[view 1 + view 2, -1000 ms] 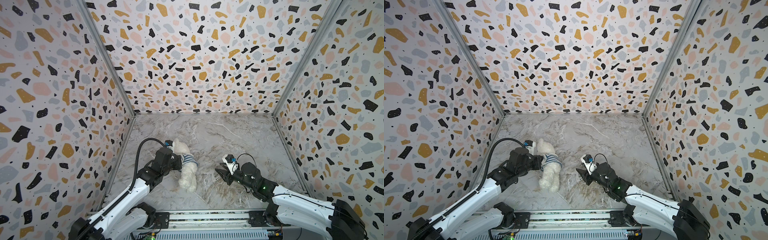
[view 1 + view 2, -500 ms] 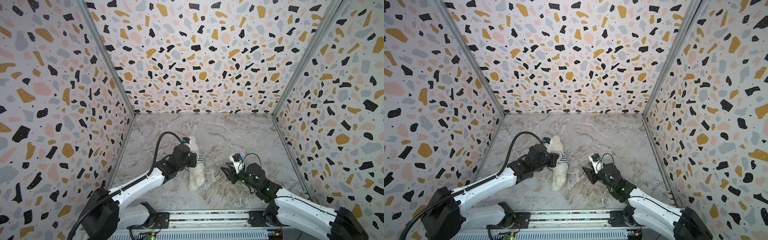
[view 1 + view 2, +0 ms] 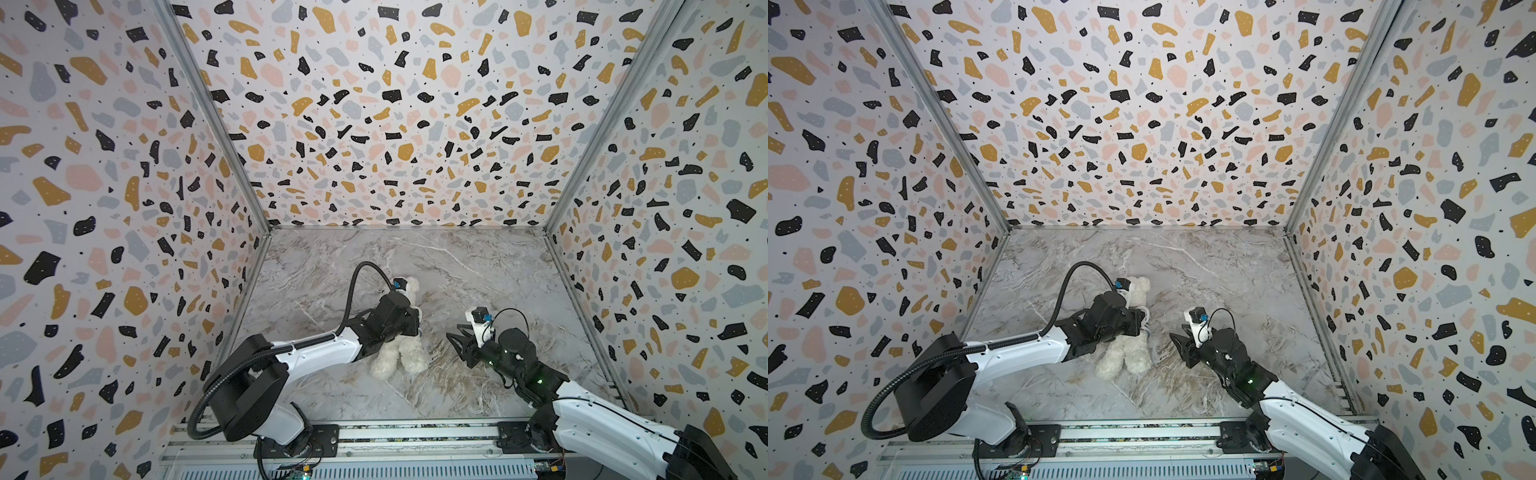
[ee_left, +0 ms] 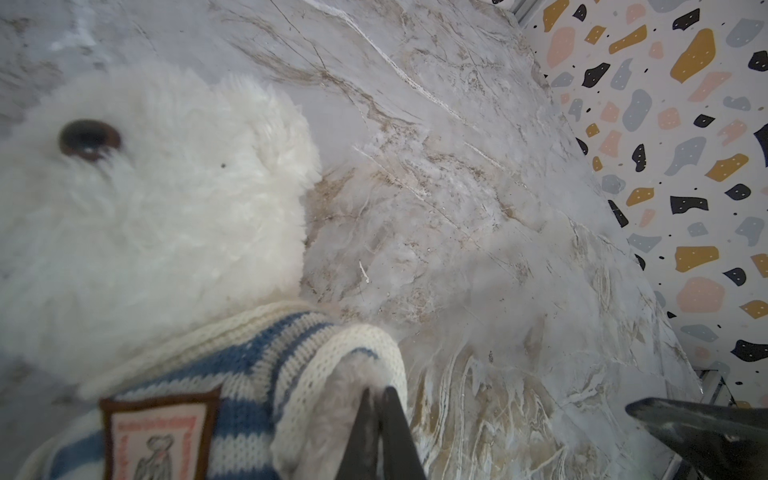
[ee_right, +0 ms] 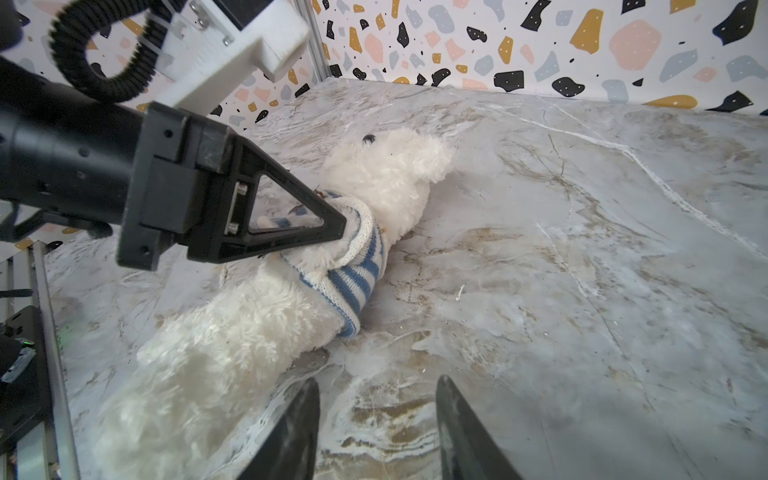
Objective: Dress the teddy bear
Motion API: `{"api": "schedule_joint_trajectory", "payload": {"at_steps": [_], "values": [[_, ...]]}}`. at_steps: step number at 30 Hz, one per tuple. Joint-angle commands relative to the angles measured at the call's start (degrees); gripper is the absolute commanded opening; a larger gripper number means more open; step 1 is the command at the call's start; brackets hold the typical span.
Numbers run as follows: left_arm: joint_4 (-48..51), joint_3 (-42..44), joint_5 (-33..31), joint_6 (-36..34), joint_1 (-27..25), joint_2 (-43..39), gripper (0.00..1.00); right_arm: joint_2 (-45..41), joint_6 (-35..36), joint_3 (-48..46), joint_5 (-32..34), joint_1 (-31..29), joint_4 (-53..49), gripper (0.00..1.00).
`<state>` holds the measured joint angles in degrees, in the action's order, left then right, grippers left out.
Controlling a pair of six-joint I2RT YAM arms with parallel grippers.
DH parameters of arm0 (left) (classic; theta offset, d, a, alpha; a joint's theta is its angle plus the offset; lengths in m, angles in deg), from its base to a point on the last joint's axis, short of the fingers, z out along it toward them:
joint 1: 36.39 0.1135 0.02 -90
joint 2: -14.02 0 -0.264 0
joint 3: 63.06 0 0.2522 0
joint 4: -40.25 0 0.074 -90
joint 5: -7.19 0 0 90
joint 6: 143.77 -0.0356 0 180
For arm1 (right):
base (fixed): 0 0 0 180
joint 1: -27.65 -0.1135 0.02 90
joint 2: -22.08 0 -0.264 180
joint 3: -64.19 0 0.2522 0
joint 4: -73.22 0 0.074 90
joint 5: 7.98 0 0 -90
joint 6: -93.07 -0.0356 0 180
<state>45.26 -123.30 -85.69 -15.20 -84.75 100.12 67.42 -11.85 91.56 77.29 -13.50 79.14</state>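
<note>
Terrazzo-patterned walls (image 3: 395, 104) fill most of both top views and close in a marbled worktop (image 3: 478, 266) in the lower middle. The left arm (image 3: 316, 353) reaches from the lower left to the centre, and the right arm (image 3: 582, 407) comes in from the lower right.

The teddy bear (image 3: 401, 357) (image 3: 1125, 357) lies on the worktop at lower centre. Its head points toward the back wall and its legs toward the lower edge, with its middle hidden under the left gripper (image 3: 1142, 326) (image 4: 378, 399). The right gripper (image 3: 453, 338) (image 5: 374, 428) sits just right of the bear and apart from it. Its jaws are moderately open over bare worktop, with nothing between them.

In the right wrist view a blue-and-white striped shirt (image 5: 353, 282) covers the bear's chest. The left gripper's jaws are almost together, with only a slit between them. Their tips are at the furry arm in the sleeve opening; whether they pinch it I cannot tell. A brown-edged badge (image 4: 160, 436) sits on the shirt front.
</note>
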Motion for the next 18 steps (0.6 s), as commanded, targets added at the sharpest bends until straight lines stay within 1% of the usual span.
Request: {"api": "schedule_joint_trajectory", "payload": {"at_steps": [1, 2, 5, 7, 8, 10, 13, 18], "values": [[-4.32, -2.92, 0.23, 0.83, -1.53, 2.19, 0.18, -1.04, -1.06, -0.43, 0.41, 0.95, -1.18, 0.47], [-4.72, -3.42, 0.64, 0.81, -1.99, 2.55, 0.22, -0.96, -1.0, -0.52, 0.36, 1.26, -1.31, 0.47], [-5.23, -4.65, 3.08, 0.22, -2.78, 2.8, 0.39, -0.71, -1.31, -0.8, 0.25, 1.9, -1.36, 0.49], [-5.23, -5.02, 3.97, -0.11, -3.05, 2.08, 0.47, -0.76, -1.45, -0.96, 0.23, 2.18, -1.23, 0.51], [-5.09, -4.87, 4.05, -0.53, -3.02, 1.18, 0.49, -0.78, -1.58, -1.0, 0.1, 2.27, -1.03, 0.52], [-4.02, -4.05, 3.04, -1.21, -2.93, -1.45, 0.51, -0.74, -1.6, -0.87, 0.08, 2.4, -0.92, 0.55], [0.58, -2.87, -0.66, -3.15, -1.42, -5.36, 0.51, -0.02, -1.56, -0.61, -0.22, 2.54, -0.54, 0.57], [2.93, 1.02, -1.15, -4.29, 3.09, -9.59, 0.5, 1.15, -1.69, 0.15, -0.62, 2.62, 0.0, 0.59]]}}
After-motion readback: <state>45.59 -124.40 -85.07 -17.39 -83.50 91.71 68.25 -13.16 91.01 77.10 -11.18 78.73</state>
